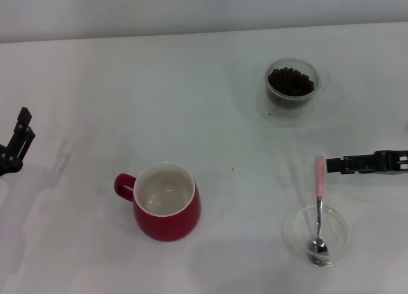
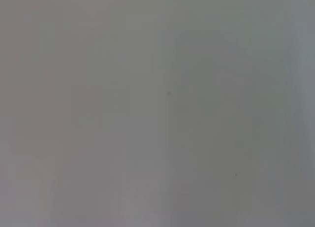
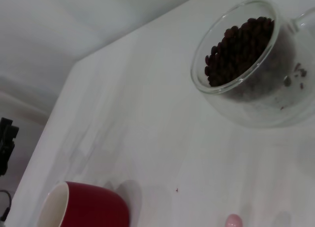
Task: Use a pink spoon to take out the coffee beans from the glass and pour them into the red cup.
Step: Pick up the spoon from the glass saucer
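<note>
Spoon: the pink spoon lay with its metal bowl inside a shallow clear dish and its pink handle propped over the rim, pointing away from the robot.
Right gripper: the right gripper was seen just beside the tip of the handle, level with it and apart from it; whether its jaws stood apart or together could not be told.
Left gripper: the left gripper was parked at the worktop's far left edge; its jaws could not be read either.
Beans: the coffee beans filled the glass, well beyond the spoon.
Cup: the red cup stood empty, well to the left of the dish.
Step judged: grasping the spoon, not yet done.
Doing it well: the handle would best be taken near its raised end, squarely across its width, so the dish is not dragged and the bowl stays level for scooping.
</note>
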